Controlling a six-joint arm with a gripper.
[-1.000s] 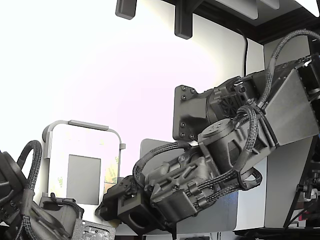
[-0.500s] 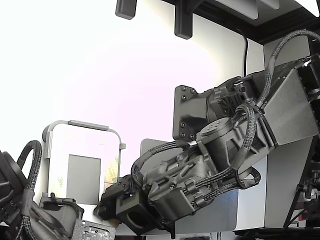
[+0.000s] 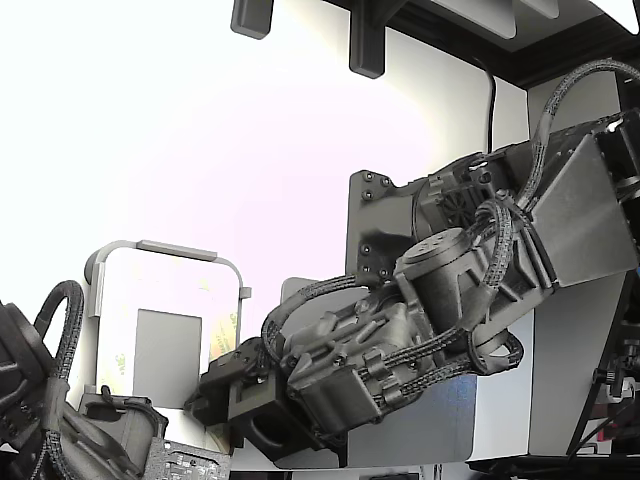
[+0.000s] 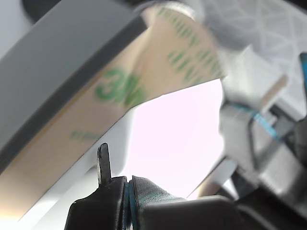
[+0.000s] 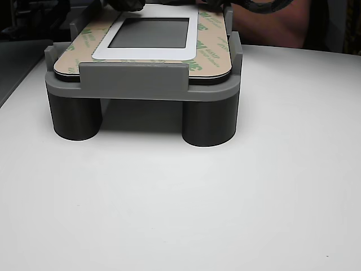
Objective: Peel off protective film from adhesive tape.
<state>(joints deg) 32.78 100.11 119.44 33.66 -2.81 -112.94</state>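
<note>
Black, the hand (image 4: 125,184) has its tips pressed together with nothing visibly between them, just beside the protective film (image 4: 158,67), which curls off the grey fixture (image 5: 135,84) at one edge. Peeling looks barely begun; most film lies stuck down.

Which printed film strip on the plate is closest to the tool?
The protective film on the exterior view's right side; the tool sits beside it, while the opposite strip lies farther.

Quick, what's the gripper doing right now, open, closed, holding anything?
Gripper: fingertips look pressed together with nothing visibly between them, just beside the protective film.
</note>
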